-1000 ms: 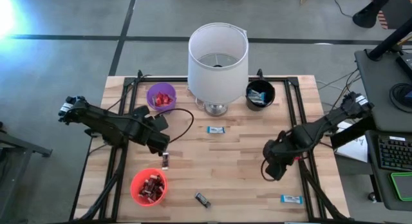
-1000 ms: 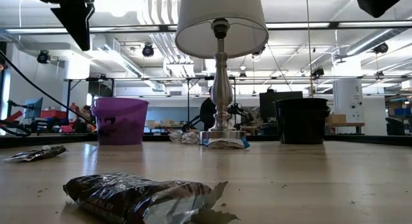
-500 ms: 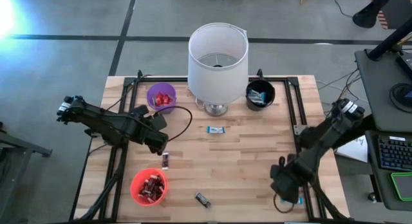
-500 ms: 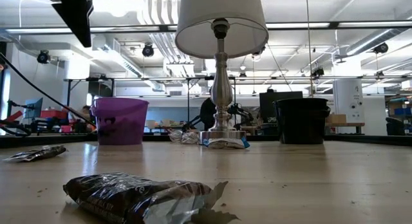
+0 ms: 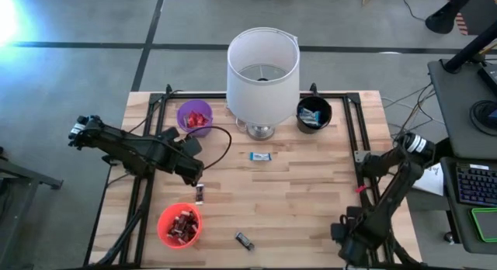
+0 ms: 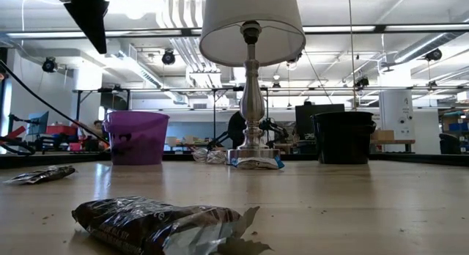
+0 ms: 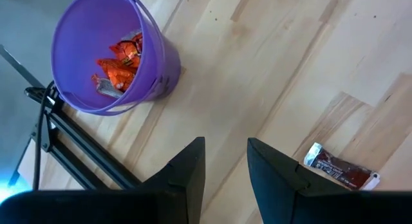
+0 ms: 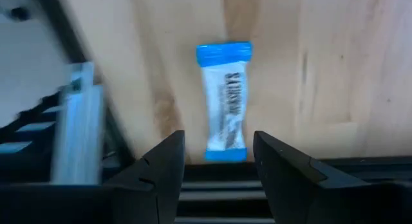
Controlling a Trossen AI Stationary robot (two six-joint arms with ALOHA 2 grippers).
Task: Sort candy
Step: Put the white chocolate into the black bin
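Overhead, the right gripper (image 5: 353, 250) hung at the near right corner of the pale wooden plank table (image 5: 295, 196), its dark fingers spread. From that wrist, a blue-and-white wrapped candy bar (image 8: 224, 100) lay flat on the wood straight ahead of the gap between the fingers (image 8: 161, 169), untouched by either one.

The left gripper (image 5: 197, 174) hovered over the left part of the table, beside a small red-wrapped candy bar (image 5: 199, 193) on the boards. Its two dark fingers (image 7: 187, 169) stood a little apart with nothing between them. From that wrist, the purple plastic cup (image 7: 106, 56) held a few orange-red wrapped candies (image 7: 116, 66), and the red-wrapped bar lay on the wood well apart from that cup.

A second blue-and-white candy bar (image 5: 260, 156) rested near the table's middle, just in front of the silver-based lamp with a white shade (image 5: 262, 72). A dark brown wrapped bar (image 5: 245, 240) lay near the front edge, to the right of the red plastic cup (image 5: 179, 225), which was filled with dark and red wrappers. The black cup (image 5: 314, 114) at the back right held blue-and-white candies. In the low view, the dark brown bar (image 6: 157, 222) lay closest to the camera.
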